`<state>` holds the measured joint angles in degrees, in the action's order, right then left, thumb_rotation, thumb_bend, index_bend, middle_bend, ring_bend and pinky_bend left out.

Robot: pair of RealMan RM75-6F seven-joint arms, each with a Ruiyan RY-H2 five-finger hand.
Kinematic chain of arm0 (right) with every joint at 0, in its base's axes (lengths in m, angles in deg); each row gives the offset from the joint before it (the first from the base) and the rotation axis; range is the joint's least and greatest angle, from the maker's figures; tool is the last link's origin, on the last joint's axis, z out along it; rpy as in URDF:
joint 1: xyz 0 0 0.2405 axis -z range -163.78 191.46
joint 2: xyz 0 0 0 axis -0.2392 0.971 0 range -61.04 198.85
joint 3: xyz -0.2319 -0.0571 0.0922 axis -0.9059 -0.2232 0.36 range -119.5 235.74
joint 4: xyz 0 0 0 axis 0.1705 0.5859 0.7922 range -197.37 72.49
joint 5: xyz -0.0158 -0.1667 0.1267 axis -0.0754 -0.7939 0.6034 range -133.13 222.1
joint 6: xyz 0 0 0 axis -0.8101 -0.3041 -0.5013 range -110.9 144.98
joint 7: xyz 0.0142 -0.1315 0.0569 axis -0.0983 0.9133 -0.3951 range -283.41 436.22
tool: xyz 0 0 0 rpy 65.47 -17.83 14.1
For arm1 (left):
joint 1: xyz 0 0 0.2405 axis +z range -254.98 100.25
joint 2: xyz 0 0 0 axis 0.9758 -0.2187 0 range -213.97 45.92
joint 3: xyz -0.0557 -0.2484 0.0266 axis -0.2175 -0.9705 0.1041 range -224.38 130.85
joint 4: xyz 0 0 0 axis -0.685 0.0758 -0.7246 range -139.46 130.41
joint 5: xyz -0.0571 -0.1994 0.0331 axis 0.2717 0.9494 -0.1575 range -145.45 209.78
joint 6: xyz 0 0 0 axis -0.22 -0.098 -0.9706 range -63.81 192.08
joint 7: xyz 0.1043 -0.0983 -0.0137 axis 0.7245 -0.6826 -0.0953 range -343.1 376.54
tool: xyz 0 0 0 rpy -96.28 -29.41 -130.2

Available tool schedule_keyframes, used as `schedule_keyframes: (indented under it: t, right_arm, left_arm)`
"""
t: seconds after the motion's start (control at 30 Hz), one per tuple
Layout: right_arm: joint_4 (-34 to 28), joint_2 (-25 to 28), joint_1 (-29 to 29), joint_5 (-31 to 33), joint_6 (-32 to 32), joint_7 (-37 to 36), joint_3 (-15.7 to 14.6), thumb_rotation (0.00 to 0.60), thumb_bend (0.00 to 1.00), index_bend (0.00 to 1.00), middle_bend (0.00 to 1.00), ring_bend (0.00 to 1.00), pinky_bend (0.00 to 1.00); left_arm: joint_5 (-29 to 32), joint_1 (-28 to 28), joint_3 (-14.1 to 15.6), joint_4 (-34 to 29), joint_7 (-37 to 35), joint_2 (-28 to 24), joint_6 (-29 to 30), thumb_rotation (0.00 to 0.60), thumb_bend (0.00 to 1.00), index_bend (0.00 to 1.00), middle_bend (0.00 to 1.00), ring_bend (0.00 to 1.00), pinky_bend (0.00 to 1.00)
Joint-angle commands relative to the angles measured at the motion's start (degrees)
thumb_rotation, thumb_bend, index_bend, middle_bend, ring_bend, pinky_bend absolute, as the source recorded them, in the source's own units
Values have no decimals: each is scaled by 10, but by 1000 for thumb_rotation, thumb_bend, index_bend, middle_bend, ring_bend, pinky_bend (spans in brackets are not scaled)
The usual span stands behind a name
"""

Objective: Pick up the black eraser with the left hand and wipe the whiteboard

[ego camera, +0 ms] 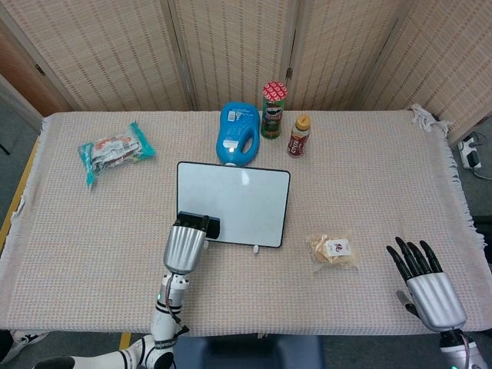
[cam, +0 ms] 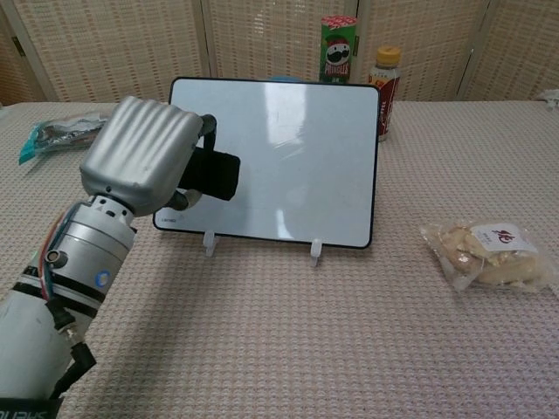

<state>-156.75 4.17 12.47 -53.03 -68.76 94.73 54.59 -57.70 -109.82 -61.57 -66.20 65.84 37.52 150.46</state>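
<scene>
The black rectangular eraser point(cam: 215, 175) is held in the fingers of the silver left hand point(cam: 144, 155), set over the lower left part of the white-faced, black-framed whiteboard point(cam: 288, 148). Most of the eraser is covered by the back of the hand in the head view point(ego camera: 210, 226); whether it actually touches the board face cannot be told. The fingers themselves are largely hidden behind the hand's shell, only dark curled parts showing around the eraser. The middle of the board's left edge is masked by the hand in the chest view.

The silver right hand point(ego camera: 432, 292) lies at the near right edge of the beige woven surface point(ego camera: 369, 192), its black fingers spread and holding nothing; it is partly cut by the frame edge and absent from the chest view.

Behind the board, a blue plastic jug point(ego camera: 237, 134) is almost wholly hidden in the chest view. A green Pringles can point(cam: 339, 49) and a brown bottle with a yellow cap point(cam: 385, 78) stand beside it. A teal snack packet point(ego camera: 114, 151) lies far left, a clear bag of pale snacks point(cam: 491, 254) right of the board.
</scene>
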Motion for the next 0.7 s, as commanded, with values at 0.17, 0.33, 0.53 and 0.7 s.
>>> schedule_keyframes:
  t: [0.17,0.33,0.53,0.7]
  right_arm:
    - [-3,10,3,-8,-10,-20,-2,600,295,0,0,92,0]
    - [-1,17,1,-10,-8,-35,-3,600,295,0,0,92,0]
    - [-2,19,0,-9,-8,-38,-2,600,295,0,0,91,0]
    - [-2,18,1,-10,-8,-36,-2,600,294,0,0,92,0]
  left_arm:
    - [13,-29,-14,49,-5,37,-21,600,495,699,1000,960,889]
    - [27,-47,-26,95,-24,62,-31,600,495,699,1000,960,889]
    - [36,-58,-30,131,-39,77,-32,600,495,698,1000,960,889]
    - [38,-65,-27,149,-49,85,-31,600,495,696,1000,960,889]
